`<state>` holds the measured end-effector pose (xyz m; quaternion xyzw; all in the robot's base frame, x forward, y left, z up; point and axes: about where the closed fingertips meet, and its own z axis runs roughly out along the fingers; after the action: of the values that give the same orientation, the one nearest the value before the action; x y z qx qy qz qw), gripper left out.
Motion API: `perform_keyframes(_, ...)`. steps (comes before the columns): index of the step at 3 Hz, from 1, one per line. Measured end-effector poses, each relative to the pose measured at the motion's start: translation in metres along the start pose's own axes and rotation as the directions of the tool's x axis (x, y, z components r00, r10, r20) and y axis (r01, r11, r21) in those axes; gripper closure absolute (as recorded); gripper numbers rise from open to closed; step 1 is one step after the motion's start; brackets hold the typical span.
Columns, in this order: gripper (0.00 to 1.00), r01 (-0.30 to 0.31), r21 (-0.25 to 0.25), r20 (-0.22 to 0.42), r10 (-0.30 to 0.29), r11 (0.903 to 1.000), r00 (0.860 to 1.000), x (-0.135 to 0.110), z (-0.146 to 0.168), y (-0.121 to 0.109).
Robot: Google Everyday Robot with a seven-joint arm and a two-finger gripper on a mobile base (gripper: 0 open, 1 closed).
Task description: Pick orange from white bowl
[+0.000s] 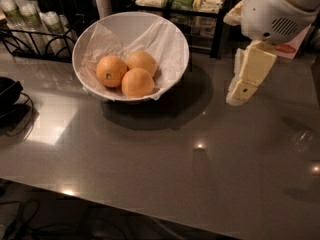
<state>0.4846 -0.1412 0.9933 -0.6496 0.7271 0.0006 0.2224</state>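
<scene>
The white bowl (170, 34) stands on the grey table at the back left, lined with crinkled white paper. Three oranges lie in it. The orange (111, 71) with a dark stem dot is the left one; two paler oranges (141, 61) (138, 82) lie beside it, touching it. My gripper (236, 97) hangs at the right, cream-coloured under the white arm housing (275, 9). It points down, sits above the table to the right of the bowl, apart from it, and holds nothing.
A black wire rack with cups (30, 24) stands at the back left. A black shelf with packets (185, 4) is behind the bowl. A black object with a cable (7, 96) lies at the left edge. The table's front edge (150, 209) runs across the bottom.
</scene>
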Motion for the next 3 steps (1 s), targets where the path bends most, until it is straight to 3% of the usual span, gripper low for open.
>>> perform_keyframes(2, 0.0, 0.0, 0.003, 0.016, 0.0, 1.0, 1.0, -0.006, 0.005, -0.002)
perform_keyframes(3, 0.0, 0.004, -0.005, 0.124, -0.003, 1.0, 0.992, -0.043, 0.032, -0.018)
